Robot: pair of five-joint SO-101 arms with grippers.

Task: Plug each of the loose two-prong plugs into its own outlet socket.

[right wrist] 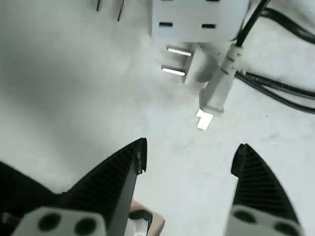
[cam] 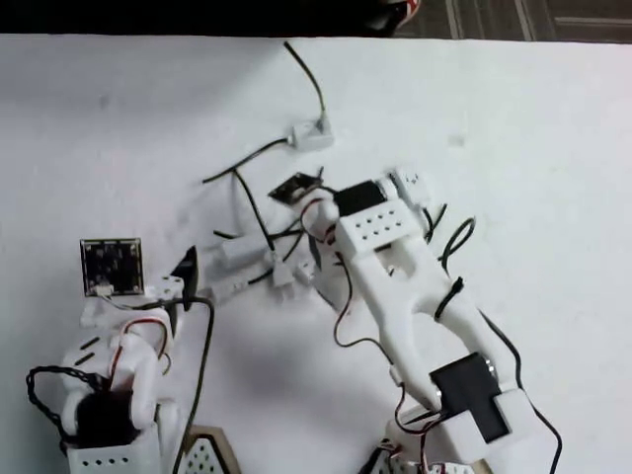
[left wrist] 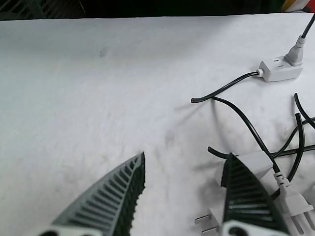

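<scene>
- The left gripper (left wrist: 186,156) is hovering low over bare tabletop (left wrist: 98,98) with its jaws spread wide and gripping nothing.
- Just beside one of its fingers (left wrist: 246,191), a loose plug (left wrist: 205,220) is lying flat, with its two prongs poking out from behind that finger.
- The right gripper (right wrist: 192,145) is hanging with its jaws released and empty above the tabletop's middle.
- Just past its fingertips, a white two-prong plug (right wrist: 209,73) is lying on its side, unplugged, with its prongs pointing along the face of an outlet socket block (right wrist: 197,19) that it is touching or nearly touching; I cannot tell which.
- Another pair of prongs (right wrist: 108,5) is showing beside that block.
- Black cables (left wrist: 246,120) are looping around the cluster at the centre of the tabletop.
- Toward the middle of the far edge, a far outlet block (cam: 311,136) is lying well apart from both grippers, with a seated plug (left wrist: 297,51) apparently sitting in it.
</scene>
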